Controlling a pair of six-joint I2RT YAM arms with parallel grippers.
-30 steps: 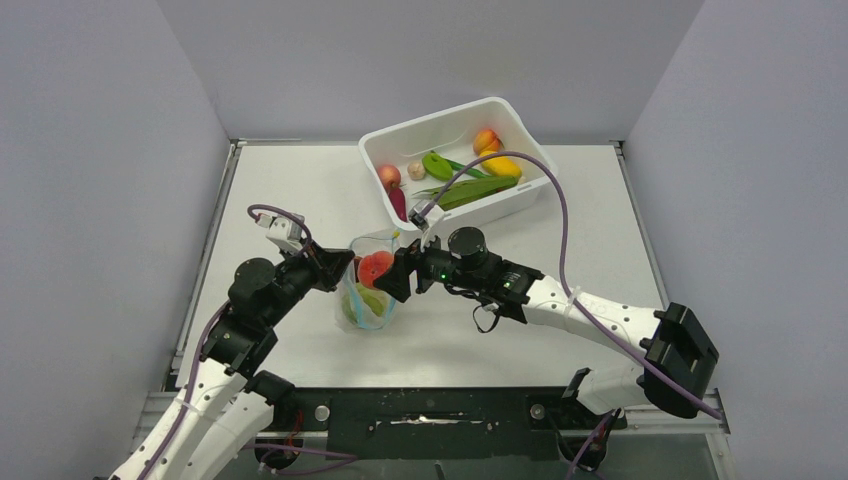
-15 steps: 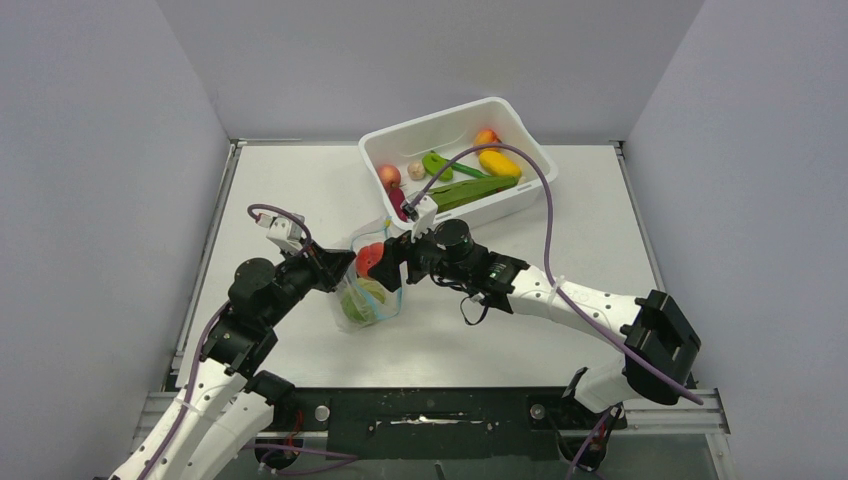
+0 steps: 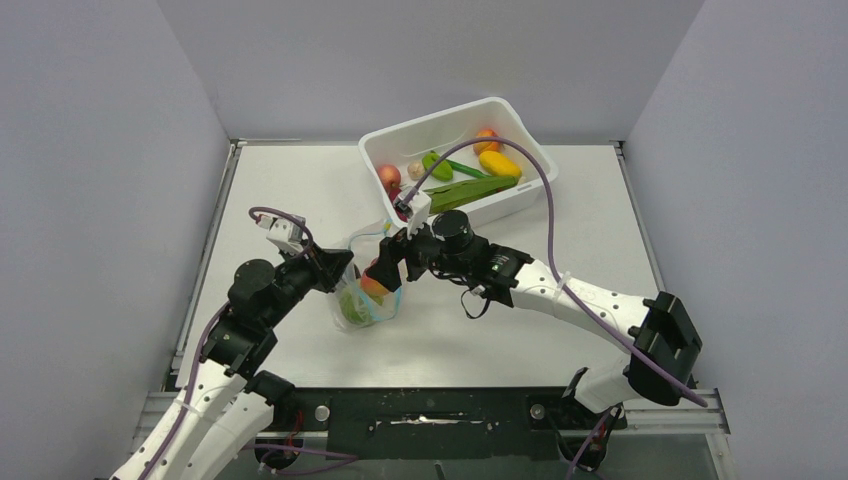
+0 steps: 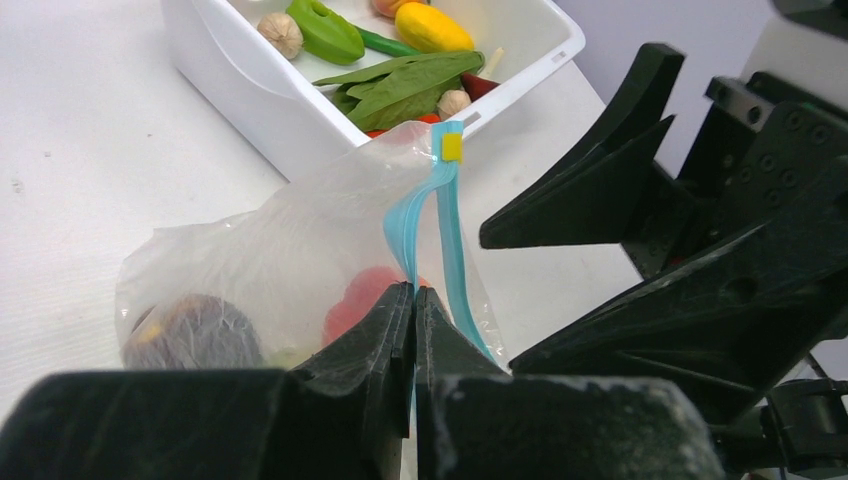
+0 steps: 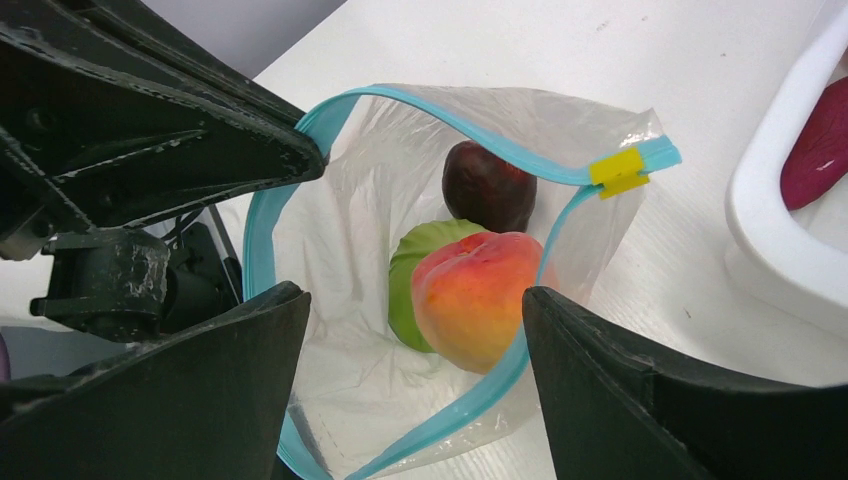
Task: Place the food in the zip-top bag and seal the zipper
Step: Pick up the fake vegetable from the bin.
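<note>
At desk (image 3: 290,190) centre, left tool (image 4: 413,297) pinches blue zipper strip (image 4: 452,245) of clear crinkly bag (image 5: 340,230); right tool (image 5: 412,295) gapes above. Likely loading: next, more food (image 3: 470,192) from far white plastic tub (image 3: 430,120).

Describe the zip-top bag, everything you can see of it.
The zip-top bag is a small clear, crinkly pouch with a light blue zipper rim and a yellow slider at one end. It stands on the white table, mouth wide open, near the white tub. Inside lie a peach, a green ball and a dark fruit. The left hand pinches the rim; the right hand hangs open above the mouth.
</note>
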